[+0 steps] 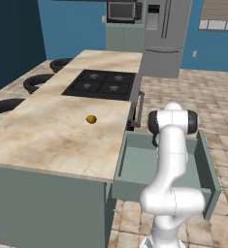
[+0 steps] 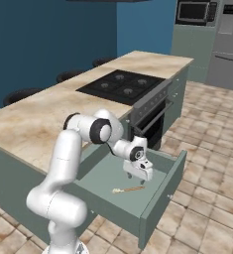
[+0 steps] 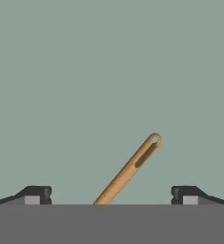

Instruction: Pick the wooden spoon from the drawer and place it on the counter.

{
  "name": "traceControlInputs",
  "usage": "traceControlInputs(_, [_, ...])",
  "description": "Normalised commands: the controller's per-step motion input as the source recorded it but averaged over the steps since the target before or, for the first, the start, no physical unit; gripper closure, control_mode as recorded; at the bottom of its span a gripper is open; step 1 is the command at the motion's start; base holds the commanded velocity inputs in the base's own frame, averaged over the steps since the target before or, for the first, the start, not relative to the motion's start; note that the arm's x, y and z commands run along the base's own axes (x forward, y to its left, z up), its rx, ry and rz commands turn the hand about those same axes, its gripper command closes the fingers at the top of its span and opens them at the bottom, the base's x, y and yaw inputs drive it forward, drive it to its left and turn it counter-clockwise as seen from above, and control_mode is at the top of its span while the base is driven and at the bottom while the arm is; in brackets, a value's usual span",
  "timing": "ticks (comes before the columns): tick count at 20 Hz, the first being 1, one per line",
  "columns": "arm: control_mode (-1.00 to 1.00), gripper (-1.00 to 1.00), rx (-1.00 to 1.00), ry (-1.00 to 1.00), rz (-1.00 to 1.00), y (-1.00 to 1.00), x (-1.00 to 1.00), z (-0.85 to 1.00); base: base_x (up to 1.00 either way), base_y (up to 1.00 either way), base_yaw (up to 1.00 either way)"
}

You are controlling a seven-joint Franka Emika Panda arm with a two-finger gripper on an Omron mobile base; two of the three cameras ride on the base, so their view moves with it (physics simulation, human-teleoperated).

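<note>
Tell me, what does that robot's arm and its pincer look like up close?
The arm is a chain of smooth, rounded glossy white tubes with dark grey bands and caps at the joints. No loose cables or lettering show. It ends in a small white block carrying the pincer, whose two fingers are short, dark and blocky with lighter grey faces.

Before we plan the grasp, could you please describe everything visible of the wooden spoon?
The spoon is a thin tan wooden stick with a small paler bowl end. It lies flat on the pale green floor of the open drawer, touching nothing else, just below the gripper. In the hand view its handle runs diagonally between the spread fingertips, ending in a rounded tip with a small hole and a dark slot beside it. The open gripper is not touching it.
</note>
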Motion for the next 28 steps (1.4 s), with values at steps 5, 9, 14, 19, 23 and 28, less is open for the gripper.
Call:
traceControlInputs(5, [-1.0, -1.0, 0.01, 0.08, -0.13, 0.0, 0.0, -0.5, 0.0, 0.0, 0.0])
traceControlInputs(9, [-1.0, -1.0, 0.0, 0.14, -0.22, -0.1, -0.07, -0.5, 0.0, 0.0, 0.0])
traceControlInputs(14, [-1.0, -1.0, 0.0, 0.11, -0.26, -0.02, -0.14, -0.54, 0.0, 0.0, 0.0])
traceControlInputs(19, [-1.0, -1.0, 0.0, 0.0, -0.21, -0.09, -0.78, -0.85, 0.0, 0.0, 0.0])
traceControlInputs(23, [-1.0, -1.0, 0.0, -0.02, -0.17, -0.1, -1.0, -1.0, 0.0, 0.0, 0.0])
traceControlInputs(28, [-1.0, -1.0, -0.03, -0.13, -0.17, 0.03, -1.0, -1.0, 0.0, 0.0, 0.0])
